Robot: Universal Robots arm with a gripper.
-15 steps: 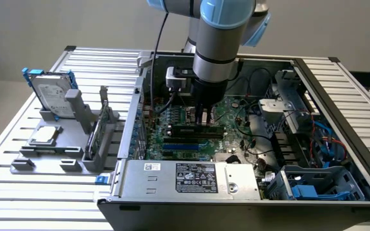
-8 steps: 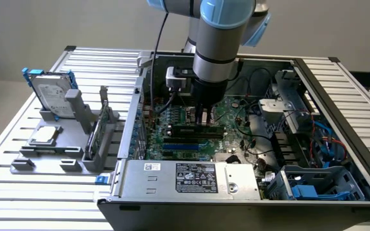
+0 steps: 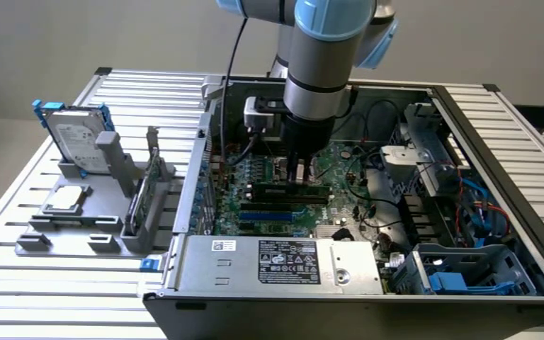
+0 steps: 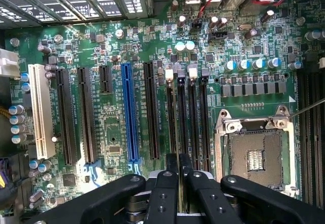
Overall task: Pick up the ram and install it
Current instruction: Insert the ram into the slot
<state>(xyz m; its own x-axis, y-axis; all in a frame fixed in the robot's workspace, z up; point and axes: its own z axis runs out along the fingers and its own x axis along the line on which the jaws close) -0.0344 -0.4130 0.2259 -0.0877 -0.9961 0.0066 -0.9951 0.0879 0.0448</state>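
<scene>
Exterior view: open computer case lying on a slatted metal worktop, its near edge taken up by a grey power supply with a label. Inside, a large green motherboard across the floor of the case, with black and blue slots toward the near side. Toward the case's edge on the exterior view's right, a drive cage and loose red and blue cables; in its near corner on that side, a blue plastic bracket. Arm reaching down from above into the middle of the case, gripper low over the board. Under the fingertips, the ram, a narrow green stick standing on edge and parallel to the slots; seated in a slot or not, cannot tell. On the worktop beside the case, toward the exterior view's left, a grey holder carrying one hard drive upright in a blue frame and a small square processor lying flat in a lower tray.

Wrist view: gripper with fingers nearly together, clamped on the thin edge of the ram, standing in line with the black memory slots between the blue slot and the empty CPU socket. White slot toward the wrist view's left.
</scene>
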